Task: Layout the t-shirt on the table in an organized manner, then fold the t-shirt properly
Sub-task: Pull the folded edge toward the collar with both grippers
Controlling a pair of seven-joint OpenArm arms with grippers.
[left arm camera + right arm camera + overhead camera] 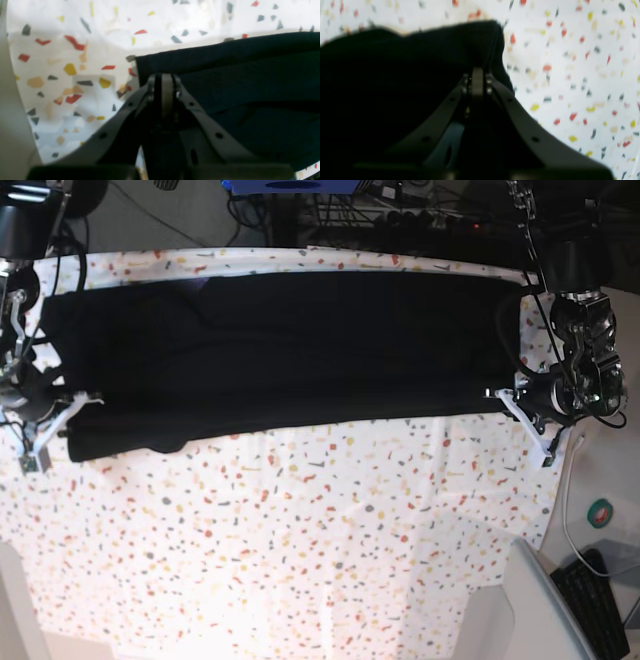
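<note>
Black t-shirt (280, 350) is stretched into a long band across the far half of the speckled worktop (300, 560). Left pincer (163, 83) is clamped on one end's edge, right pincer (477, 80) pinches the other end (both wrist views pretty blurry).

Dark grey left pincer (163, 82) with round holes, matching right pincer (477, 80), small silver screws, pale pads

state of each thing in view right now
t-shirt: stretched long across the table's far part, held at both ends
left gripper: shut on the t-shirt's edge
right gripper: shut on the t-shirt's edge
table: bare in its near part
</note>
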